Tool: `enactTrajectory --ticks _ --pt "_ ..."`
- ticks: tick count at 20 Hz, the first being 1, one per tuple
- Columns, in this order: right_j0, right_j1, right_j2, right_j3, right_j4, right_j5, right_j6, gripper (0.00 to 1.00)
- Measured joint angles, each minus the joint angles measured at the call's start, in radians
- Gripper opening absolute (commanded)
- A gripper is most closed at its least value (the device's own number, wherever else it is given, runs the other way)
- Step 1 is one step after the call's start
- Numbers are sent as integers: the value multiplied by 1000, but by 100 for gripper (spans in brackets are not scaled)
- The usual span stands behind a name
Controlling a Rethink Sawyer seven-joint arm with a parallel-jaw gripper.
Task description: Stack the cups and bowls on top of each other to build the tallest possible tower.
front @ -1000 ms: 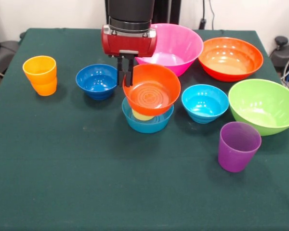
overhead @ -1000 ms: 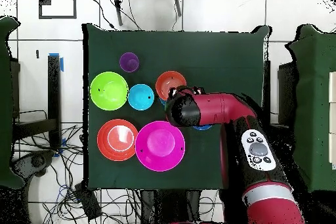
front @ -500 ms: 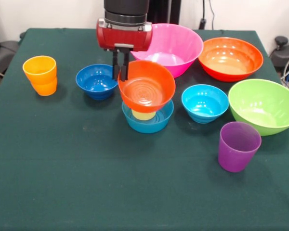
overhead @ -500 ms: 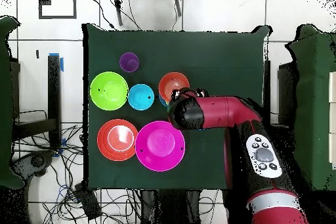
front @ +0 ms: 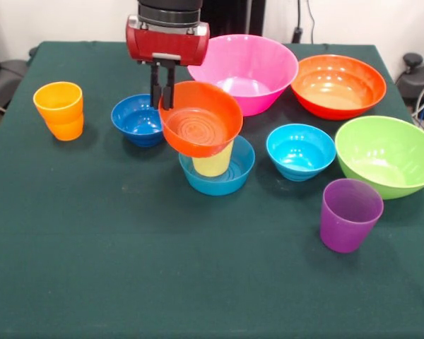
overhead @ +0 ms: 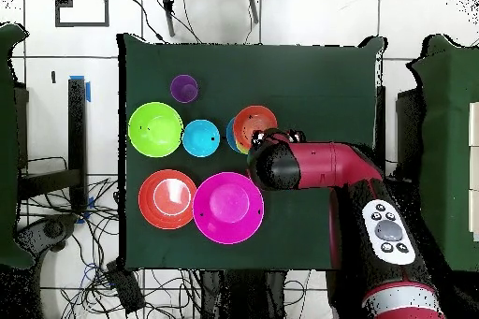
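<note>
My gripper is shut on the far-left rim of the small orange-red bowl, which hangs tilted in the air. Just below and to its right stands the tower: a pale yellow cup upright inside a mid-blue small bowl. The orange-red bowl's lower edge overlaps the cup's top in this view; whether they touch I cannot tell. In the overhead view the orange-red bowl shows beside the arm's wrist, which hides the gripper.
A dark blue small bowl and an orange cup are to the left. A cyan small bowl, a purple cup, and pink, orange-red and lime green large bowls stand to the right.
The gripper has risen and shifted left in the front view, carrying the small orange-red bowl off the tower's centre. More of the yellow cup now shows.
</note>
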State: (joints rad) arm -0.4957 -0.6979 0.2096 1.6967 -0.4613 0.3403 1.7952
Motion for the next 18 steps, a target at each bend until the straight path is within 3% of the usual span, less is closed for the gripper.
enactTrajectory --ticks 18 --pt "2 -35 0 41 0 0 0 0"
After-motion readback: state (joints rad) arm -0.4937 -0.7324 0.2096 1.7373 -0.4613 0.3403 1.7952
